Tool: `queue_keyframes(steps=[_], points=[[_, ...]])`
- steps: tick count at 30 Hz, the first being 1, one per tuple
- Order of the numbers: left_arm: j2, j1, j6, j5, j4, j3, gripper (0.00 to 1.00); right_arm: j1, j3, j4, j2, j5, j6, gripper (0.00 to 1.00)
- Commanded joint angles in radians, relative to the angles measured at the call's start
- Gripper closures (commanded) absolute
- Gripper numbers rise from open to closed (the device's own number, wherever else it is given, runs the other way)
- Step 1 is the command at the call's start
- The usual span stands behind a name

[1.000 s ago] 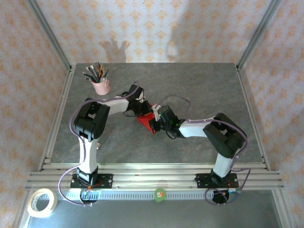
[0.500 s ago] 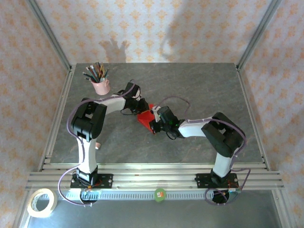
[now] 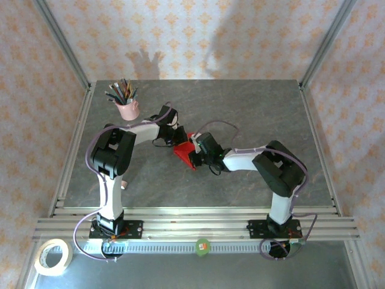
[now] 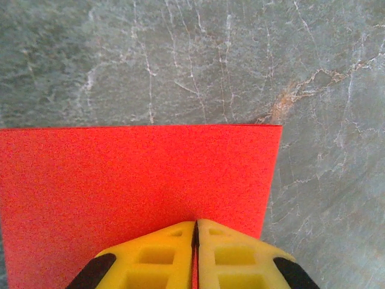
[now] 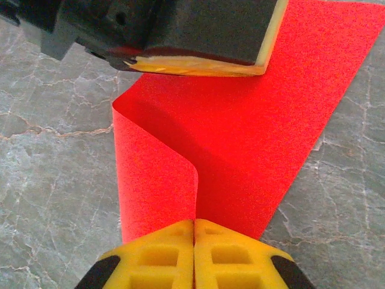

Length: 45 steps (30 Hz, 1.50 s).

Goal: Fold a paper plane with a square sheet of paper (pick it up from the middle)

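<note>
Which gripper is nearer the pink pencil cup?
Left. The left gripper sits right of the pink cup, at the red paper; the right gripper is farther right, across that paper.

Red paper [image 4: 138,174]: left and bottom portions cut off by frame edges in left wrist view; far portion hidden behind left gripper [image 5: 192,65] in right wrist view.

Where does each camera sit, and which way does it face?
Top external: above and behind the bases, looking down on the table; both arms show, meeting at the red paper.
Left wrist: on the left arm, looking down past the shut left gripper onto flat paper.
Right wrist: looking past the shut right gripper at the paper's curled fold, the left gripper beyond.
Shared: all three show the red paper.
</note>
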Motion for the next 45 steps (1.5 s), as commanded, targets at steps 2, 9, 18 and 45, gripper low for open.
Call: queue_keyframes(steps=[2, 9, 18, 45], points=[[0.034, 0.002, 0.020, -0.026, -0.040, -0.011, 0.86, -0.007, 0.031, -0.043, 0.014, 0.032, 0.011, 0.93], [0.037, 0.001, 0.017, -0.023, -0.037, -0.011, 0.86, -0.007, 0.049, -0.058, 0.030, 0.020, 0.008, 0.92], [0.040, 0.001, 0.016, -0.021, -0.035, -0.010, 0.86, -0.007, 0.064, -0.074, 0.046, 0.018, 0.004, 0.93], [-0.234, 0.075, -0.157, -0.072, 0.084, -0.148, 0.83, -0.018, 0.073, -0.106, 0.079, 0.000, 0.014, 0.92]])
